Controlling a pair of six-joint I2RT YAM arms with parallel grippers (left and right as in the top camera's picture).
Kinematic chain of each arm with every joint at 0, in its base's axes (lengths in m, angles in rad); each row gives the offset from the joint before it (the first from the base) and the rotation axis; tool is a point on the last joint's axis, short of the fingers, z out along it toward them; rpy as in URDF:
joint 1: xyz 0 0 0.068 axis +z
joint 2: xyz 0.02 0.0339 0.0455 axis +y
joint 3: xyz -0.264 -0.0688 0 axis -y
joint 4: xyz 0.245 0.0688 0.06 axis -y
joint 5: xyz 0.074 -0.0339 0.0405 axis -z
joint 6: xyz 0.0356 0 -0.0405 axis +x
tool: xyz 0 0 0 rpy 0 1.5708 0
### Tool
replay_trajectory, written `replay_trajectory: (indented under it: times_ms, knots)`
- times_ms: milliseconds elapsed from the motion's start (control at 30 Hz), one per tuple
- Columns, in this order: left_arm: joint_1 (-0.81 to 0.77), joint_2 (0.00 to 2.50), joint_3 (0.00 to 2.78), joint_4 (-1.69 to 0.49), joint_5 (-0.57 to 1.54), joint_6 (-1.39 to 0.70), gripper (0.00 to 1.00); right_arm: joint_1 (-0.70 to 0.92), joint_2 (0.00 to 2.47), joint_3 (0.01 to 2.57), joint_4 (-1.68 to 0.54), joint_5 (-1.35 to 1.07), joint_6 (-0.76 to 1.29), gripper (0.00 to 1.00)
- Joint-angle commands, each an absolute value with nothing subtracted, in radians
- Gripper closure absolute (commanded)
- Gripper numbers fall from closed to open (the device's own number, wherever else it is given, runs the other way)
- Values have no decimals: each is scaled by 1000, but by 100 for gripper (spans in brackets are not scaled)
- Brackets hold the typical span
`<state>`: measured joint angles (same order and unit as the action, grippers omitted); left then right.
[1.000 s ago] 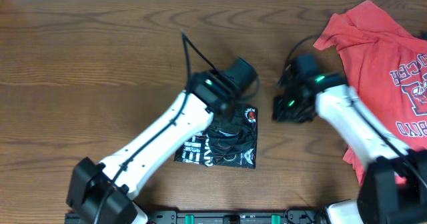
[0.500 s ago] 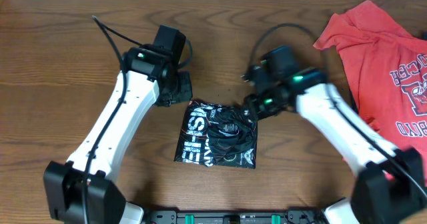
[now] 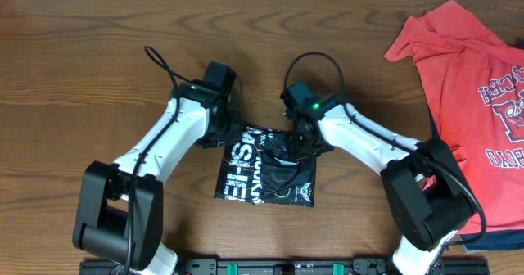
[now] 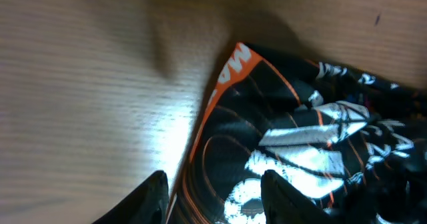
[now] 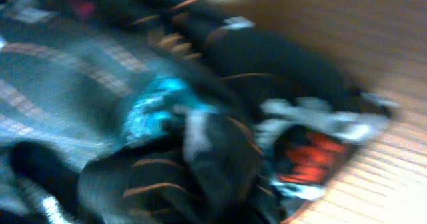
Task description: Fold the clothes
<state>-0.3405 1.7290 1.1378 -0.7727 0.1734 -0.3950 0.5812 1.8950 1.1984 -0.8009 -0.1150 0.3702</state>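
The worktop (image 3: 98, 54) is smooth brown wood grain with a faint sheen. On it, the black sports shirt (image 3: 262, 173) is thin, slick, slightly glossy cloth with printed orange lines and white lettering. Far right of that shirt, the red T-shirt (image 3: 467, 70) is softer, matt, rumpled cloth. The left arm (image 3: 168, 132) and right arm (image 3: 360, 132) have smooth white plastic shells.

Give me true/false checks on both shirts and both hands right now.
1. The black shirt lies as a compact bundle between the two arms. True.
2. The red T-shirt is neatly folded. False: it lies spread and rumpled at the right side of the table.
3. The left hand has its fingers apart over an edge of the black shirt. True.
4. The right hand is at the red T-shirt. False: it is at the black shirt's upper right corner.
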Motion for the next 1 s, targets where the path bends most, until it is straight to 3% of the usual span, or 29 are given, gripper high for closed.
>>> replay_trajectory:
  times_ms: [0, 267, 400, 533, 667, 800, 967]
  knots:
    - [-360, 1741, 1095, -733, 202, -389, 53, 540, 1828, 1197, -804, -20, 459, 96]
    - [-377, 1742, 1049, -685, 198, -390, 53, 434, 1760, 1197, -916, 85, 460, 88]
    - [-377, 1742, 1049, -691, 198, -390, 53, 405, 1751, 1197, -1003, 100, 459, 90]
    - [-377, 1742, 1049, -690, 198, -390, 52, 413, 1694, 1197, -972, -80, 368, 87]
    - [-377, 1742, 1049, -690, 198, -390, 50, 450, 1640, 1197, -856, -451, 181, 80]
    - [-377, 1742, 1049, -690, 198, -390, 47, 525, 1658, 1196, -805, -471, 182, 68]
    - [-377, 1742, 1049, -690, 198, -390, 46, 616, 1736, 1196, -780, -471, 197, 66]
